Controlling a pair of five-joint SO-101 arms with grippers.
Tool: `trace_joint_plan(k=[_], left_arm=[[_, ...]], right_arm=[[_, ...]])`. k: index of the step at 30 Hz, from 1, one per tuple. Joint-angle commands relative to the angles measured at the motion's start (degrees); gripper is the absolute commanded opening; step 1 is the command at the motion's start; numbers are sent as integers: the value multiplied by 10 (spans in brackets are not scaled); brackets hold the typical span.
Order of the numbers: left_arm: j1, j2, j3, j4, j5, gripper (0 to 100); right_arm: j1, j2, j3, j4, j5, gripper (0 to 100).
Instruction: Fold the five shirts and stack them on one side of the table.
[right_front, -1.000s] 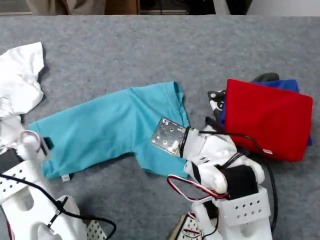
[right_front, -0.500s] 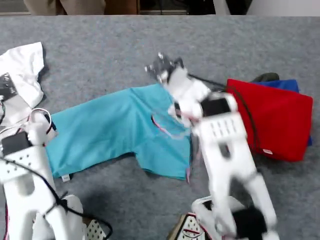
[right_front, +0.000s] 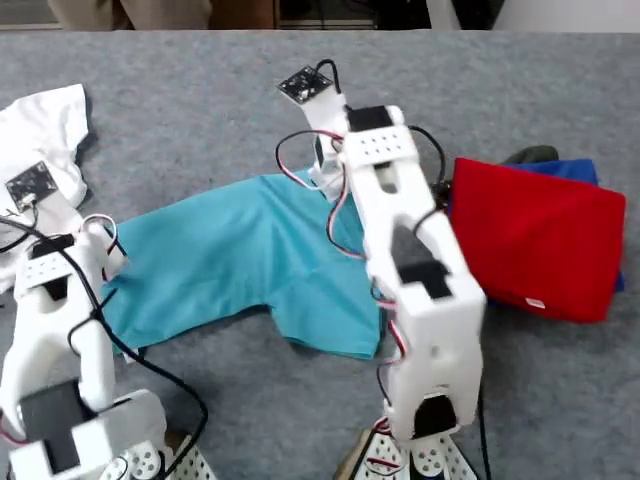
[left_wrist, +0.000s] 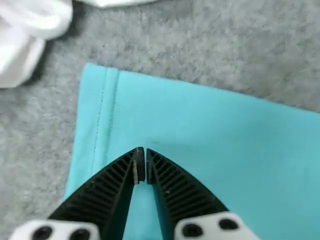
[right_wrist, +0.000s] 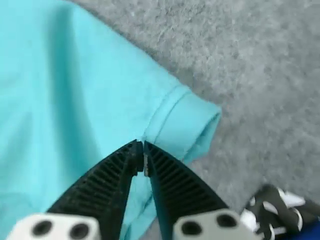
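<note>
A teal shirt (right_front: 220, 255) lies spread flat across the middle of the grey table (right_front: 200, 90). My left gripper (right_front: 108, 258) is over its left end; in the left wrist view the gripper (left_wrist: 141, 166) is shut, tips just inside the hem of the teal shirt (left_wrist: 210, 130). My right gripper (right_front: 325, 185) is at the shirt's far sleeve, shut, tips (right_wrist: 144, 161) at the sleeve seam of the teal shirt (right_wrist: 60, 90). A folded red shirt (right_front: 535, 235) tops a stack at the right, with a blue one (right_front: 575, 168) under it. A crumpled white shirt (right_front: 40, 140) lies far left.
A black-and-white patterned cloth (right_wrist: 270, 212) lies just beyond the teal sleeve, beside the stack. A dark item (right_front: 530, 155) pokes out behind the red shirt. The white shirt (left_wrist: 30, 30) lies close to the teal hem. Bare grey table stretches along the far side.
The right arm has swung from the near side of the teal shirt out to its far sleeve. The left arm has come down and in over the shirt's left end.
</note>
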Motion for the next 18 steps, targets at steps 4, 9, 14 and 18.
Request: trace_joint_plan(k=[4, 9, 14, 18], left_arm=[[-37, 50, -55, -11, 4, 20], [-55, 100, -101, -11, 0, 20], [-52, 120, -135, -11, -1, 20], [-40, 119, -158, 13, -14, 20]], right_arm=[[45, 201, -311, 103, -5, 12], [75, 328, -550, 178, 6, 14], [60, 400, -715, 238, 55, 16], [46, 378, -724, 265, 79, 16]])
